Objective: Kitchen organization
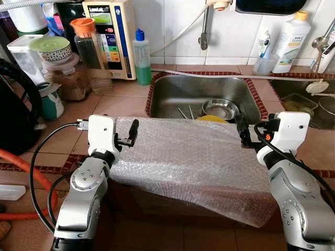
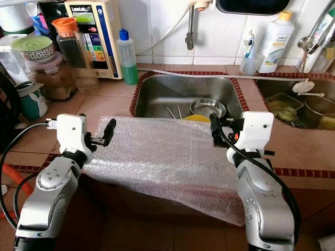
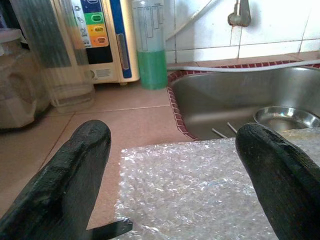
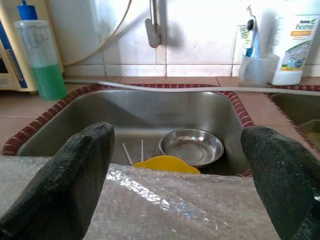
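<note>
Tiled counter carries light, floppy bubble wrap; open left claw and right claw should pinch its far corners.

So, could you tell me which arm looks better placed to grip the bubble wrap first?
Probably left: the open left gripper hangs right over the bubble wrap's corner on the countertop; the right gripper hangs at the sink-side edge.

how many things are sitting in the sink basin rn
3 kinds: a steel bowl, a yellow dish partly under the bubble wrap, and thin utensils. More may be hidden.
</note>
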{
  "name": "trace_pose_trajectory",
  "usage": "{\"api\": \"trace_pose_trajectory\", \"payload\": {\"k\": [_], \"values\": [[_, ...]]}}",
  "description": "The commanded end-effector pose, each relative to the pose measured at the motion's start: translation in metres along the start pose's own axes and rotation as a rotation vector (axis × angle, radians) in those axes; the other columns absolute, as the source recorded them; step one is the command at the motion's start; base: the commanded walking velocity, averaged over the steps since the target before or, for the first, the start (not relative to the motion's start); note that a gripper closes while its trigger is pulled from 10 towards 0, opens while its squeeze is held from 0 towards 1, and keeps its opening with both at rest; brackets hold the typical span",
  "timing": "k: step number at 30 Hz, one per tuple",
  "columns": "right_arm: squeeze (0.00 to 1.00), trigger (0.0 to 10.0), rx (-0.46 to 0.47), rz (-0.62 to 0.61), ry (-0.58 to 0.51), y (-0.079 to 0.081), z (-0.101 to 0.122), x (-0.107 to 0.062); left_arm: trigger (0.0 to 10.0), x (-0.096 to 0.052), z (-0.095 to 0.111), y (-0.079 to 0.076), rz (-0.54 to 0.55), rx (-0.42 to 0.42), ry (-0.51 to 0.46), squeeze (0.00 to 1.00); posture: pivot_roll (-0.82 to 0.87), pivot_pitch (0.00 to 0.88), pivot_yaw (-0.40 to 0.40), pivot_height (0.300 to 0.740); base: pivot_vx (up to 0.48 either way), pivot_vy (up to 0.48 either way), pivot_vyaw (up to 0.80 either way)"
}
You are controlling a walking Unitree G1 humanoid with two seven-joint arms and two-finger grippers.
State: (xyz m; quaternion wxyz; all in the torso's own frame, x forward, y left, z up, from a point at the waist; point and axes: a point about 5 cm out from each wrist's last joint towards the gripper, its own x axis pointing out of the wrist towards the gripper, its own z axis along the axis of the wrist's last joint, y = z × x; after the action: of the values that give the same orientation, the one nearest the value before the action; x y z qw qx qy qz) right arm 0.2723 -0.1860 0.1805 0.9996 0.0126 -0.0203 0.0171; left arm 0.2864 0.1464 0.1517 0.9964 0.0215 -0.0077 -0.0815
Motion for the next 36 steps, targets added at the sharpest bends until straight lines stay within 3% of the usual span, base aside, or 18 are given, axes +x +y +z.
{"api": "trace_pose_trajectory", "payload": {"k": [1,9,36], "values": [[0.00,10.0,-0.009,0.006,-0.004,0.0008,0.0017,0.0003,10.0,0.0008,0.0016,-0.0020,-0.012,0.004,-0.010,0.00,-0.05,0.011,0.026,0.740,0.000,0.000,0.00],[0.00,10.0,-0.018,0.008,-0.004,0.0000,0.0024,0.0016,10.0,0.0027,0.0027,0.0009,0.006,-0.003,-0.015,0.00,-0.05,0.013,0.023,0.740,0.000,-0.060,0.00],[0.00,10.0,-0.034,0.008,0.003,-0.0030,0.0026,0.0030,10.0,0.0023,-0.0015,-0.0026,-0.002,-0.028,-0.003,0.00,-0.06,0.018,0.013,0.740,0.000,-0.355,0.00]]}}
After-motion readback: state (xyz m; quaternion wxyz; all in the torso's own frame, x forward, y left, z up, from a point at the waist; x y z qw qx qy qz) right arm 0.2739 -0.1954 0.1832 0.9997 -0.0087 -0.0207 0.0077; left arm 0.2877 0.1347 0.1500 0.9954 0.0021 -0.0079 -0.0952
